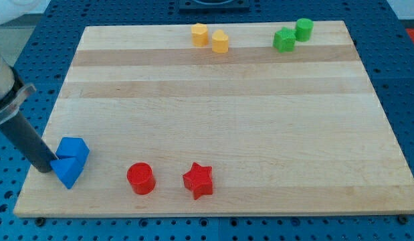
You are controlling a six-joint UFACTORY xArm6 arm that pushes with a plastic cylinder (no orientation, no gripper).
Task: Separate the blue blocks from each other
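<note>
Two blue blocks sit touching at the board's lower left: a blue cube-like block (74, 149) and, just below it, a blue triangular block (67, 172). My tip (45, 168) is at the left of them, against the triangular block's left edge. The dark rod slants up to the view's left edge.
A red cylinder (140, 179) and a red star (198, 180) lie near the bottom edge. Two yellow blocks (210, 37) sit at the top centre. A green block (284, 40) and a green cylinder (303, 29) sit at the top right. The wooden board (220, 114) rests on a blue pegboard.
</note>
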